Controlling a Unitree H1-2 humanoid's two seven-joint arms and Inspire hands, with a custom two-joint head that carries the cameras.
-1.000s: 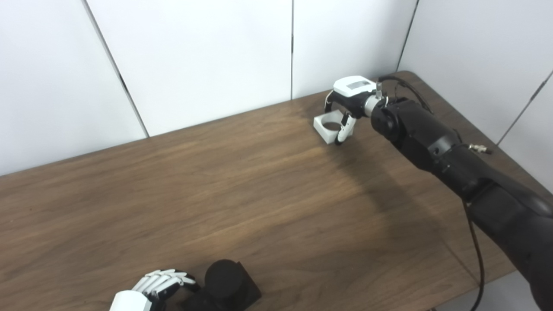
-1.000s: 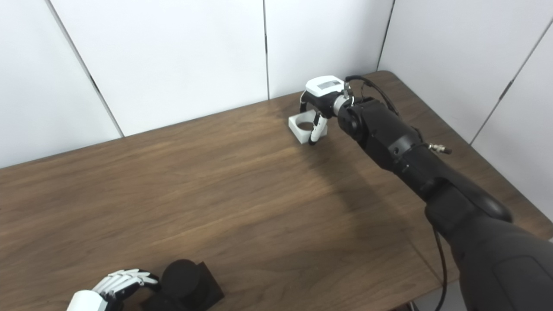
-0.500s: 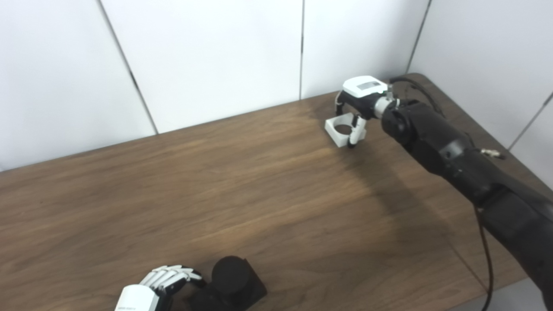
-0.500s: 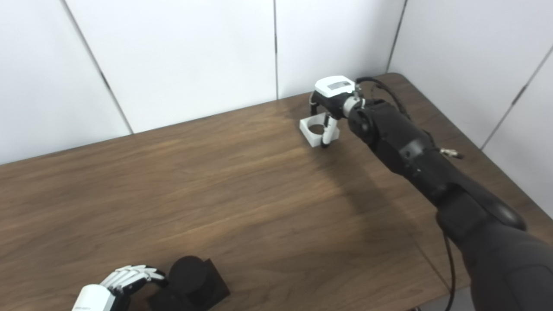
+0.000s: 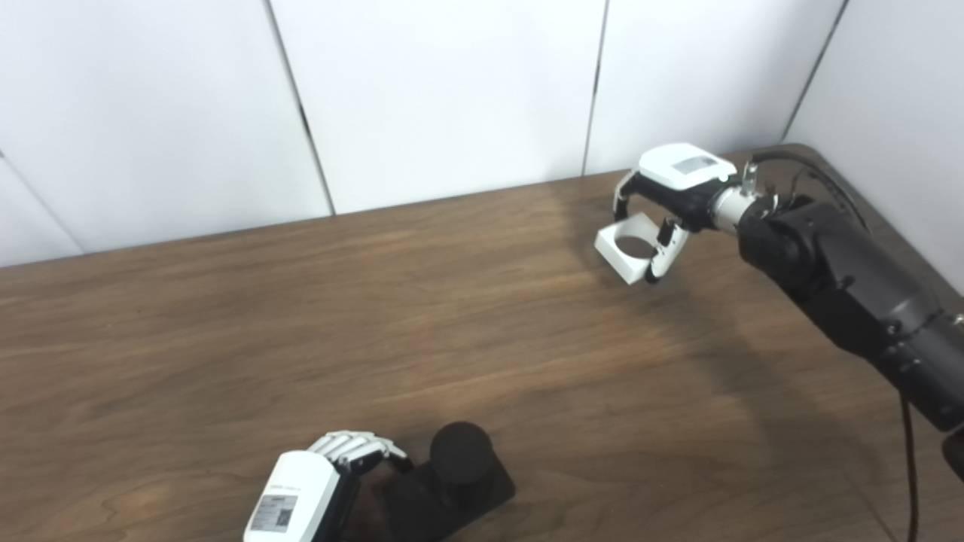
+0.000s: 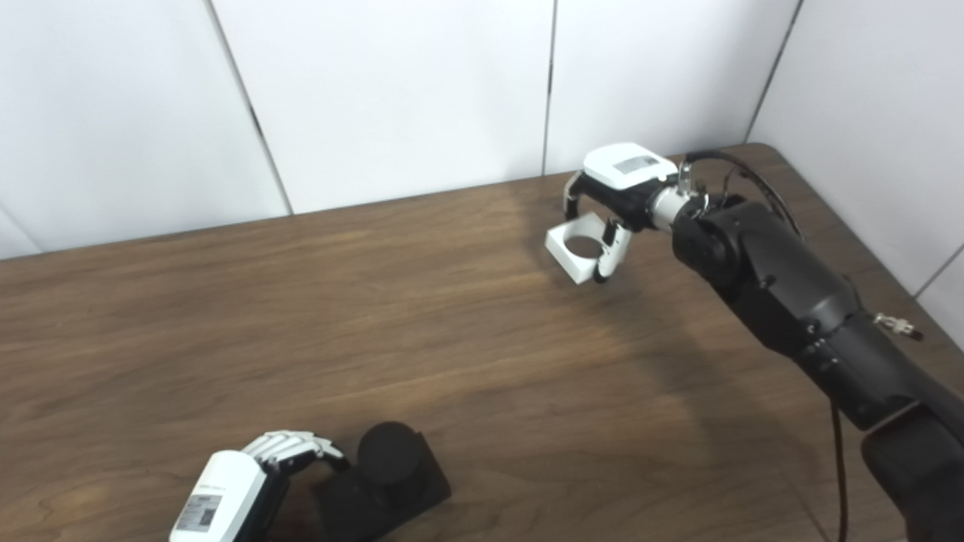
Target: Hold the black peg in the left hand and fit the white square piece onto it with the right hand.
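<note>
1. The right hand [image 5: 672, 197] has its fingers [image 5: 663, 254] curled down around the white square piece [image 5: 631, 257], one pressing its near corner, the others behind its far side; the piece is gripped.
2. The piece, with a round hole through it, is held tilted in the air above the far right of the wooden table [image 5: 301, 324].
3. The left hand [image 6: 248, 482] curls its fingers [image 6: 290, 447] against the square base of the black peg [image 6: 385, 467], gripping it at the left edge.
4. Peg and piece are well apart.
</note>
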